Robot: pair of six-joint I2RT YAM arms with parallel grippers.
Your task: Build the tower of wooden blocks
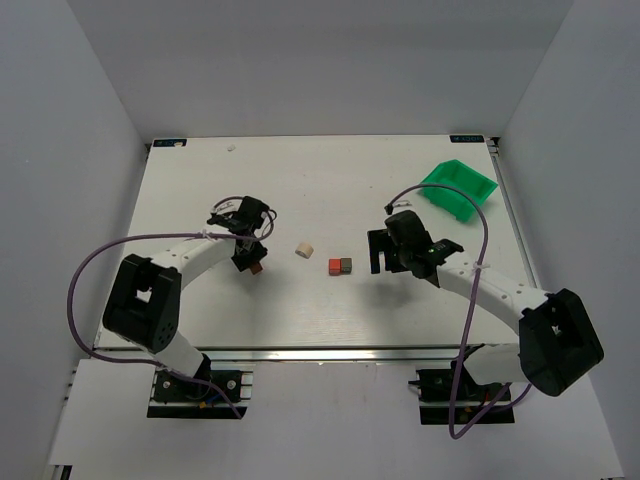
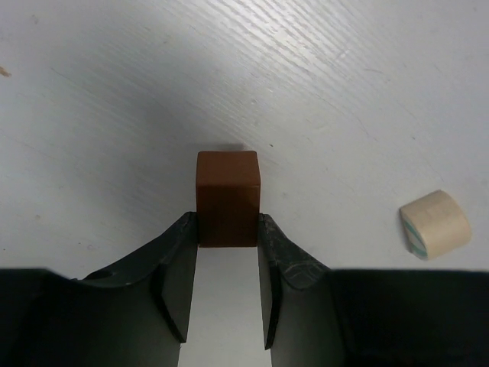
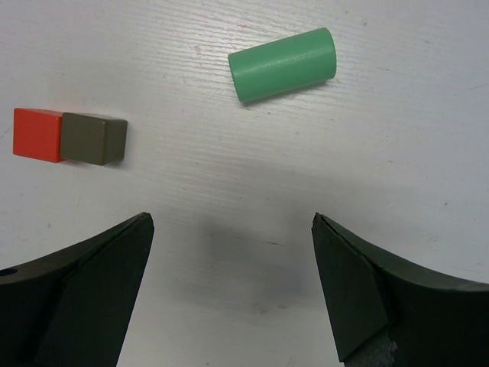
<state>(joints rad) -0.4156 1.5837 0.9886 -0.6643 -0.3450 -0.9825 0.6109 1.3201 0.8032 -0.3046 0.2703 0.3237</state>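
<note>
The brown block (image 2: pixel 228 197) sat left of centre on the table (image 1: pixel 300 180), clamped in the left end effector (image 2: pixel 228 248), well apart from the touching red block (image 1: pixel 335 266) and grey block (image 1: pixel 346 265), so this looked like the pick-up, next calling for a lift and carry across to them, while the right end effector (image 3: pixel 229 252) gaped empty.

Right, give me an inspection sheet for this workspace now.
Surface: white table, no spills seen.
Job's things: brown block in a grip; cream block loose; red block and grey block touching side by side; green cylinder lying on its side; nothing stacked.
Clutter: green bin, far right.
Grippers: left gripper shut on brown block; right gripper open, holding nothing.
Cables: purple cables loop beside both arms.
Surroundings: plain grey walls; nothing else seen.
</note>
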